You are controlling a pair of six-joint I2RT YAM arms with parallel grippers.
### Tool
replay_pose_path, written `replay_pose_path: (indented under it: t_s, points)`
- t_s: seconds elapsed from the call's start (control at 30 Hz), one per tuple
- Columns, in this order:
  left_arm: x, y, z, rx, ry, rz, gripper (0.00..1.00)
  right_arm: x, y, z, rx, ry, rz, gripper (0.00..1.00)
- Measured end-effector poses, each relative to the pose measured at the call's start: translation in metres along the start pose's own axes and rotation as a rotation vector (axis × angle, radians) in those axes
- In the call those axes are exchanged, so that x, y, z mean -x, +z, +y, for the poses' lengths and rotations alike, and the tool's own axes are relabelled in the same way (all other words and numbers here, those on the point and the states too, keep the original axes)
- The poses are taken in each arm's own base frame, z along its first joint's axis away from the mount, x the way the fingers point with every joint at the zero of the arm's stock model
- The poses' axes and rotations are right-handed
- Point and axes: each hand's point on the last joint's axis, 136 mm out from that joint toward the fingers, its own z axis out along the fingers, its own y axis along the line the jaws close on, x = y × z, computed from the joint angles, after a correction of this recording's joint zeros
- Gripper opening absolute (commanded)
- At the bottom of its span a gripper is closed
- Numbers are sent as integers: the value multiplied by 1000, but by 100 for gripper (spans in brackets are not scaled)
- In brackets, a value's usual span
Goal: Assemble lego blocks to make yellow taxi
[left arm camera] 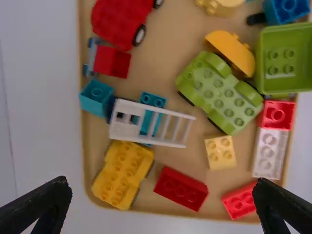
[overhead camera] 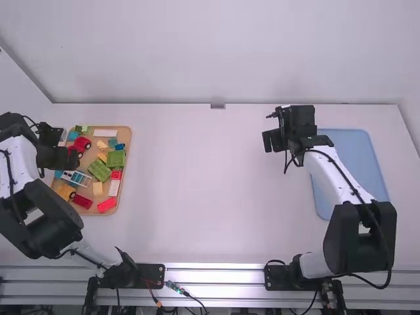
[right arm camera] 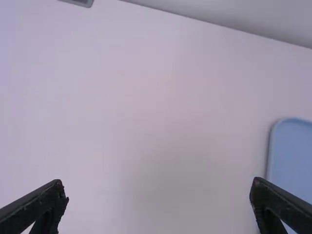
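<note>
All the building looks left to do: the yellow wheeled base and yellow block sit apart in the brown tray. The left gripper and right gripper are wide open, empty.

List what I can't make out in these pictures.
- Red vehicle: left wrist view, cut off by top edge.
- Teal block: left wrist view, partly covered by white ladder.
- Brown tray: high view, left side hidden by left arm.
- Blue tray: right wrist view, cut off by right edge.
- Small yellow block: high view, studs too small.
</note>
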Motion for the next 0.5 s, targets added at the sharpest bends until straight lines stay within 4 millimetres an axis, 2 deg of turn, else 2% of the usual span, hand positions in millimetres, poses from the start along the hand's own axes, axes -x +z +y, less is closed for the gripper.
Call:
replay_pose_path:
  t_s: [0.13, 0.2, 0.33, 0.5]
  points:
    - [2, 6, 30, 33, 8, -27, 99, 4, 0, -1, -2, 0, -14, 99]
    - [-5, 14, 43, 44, 10, -21, 99, 7, 0, -1, -6, -4, -30, 99]
    - [-20, 26, 56, 50, 22, -1, 99, 11, 0, -2, -8, -2, -45, 99]
    - [-27, 27, 56, 50, 63, 26, 99, 11, 0, -2, -8, -5, -46, 99]
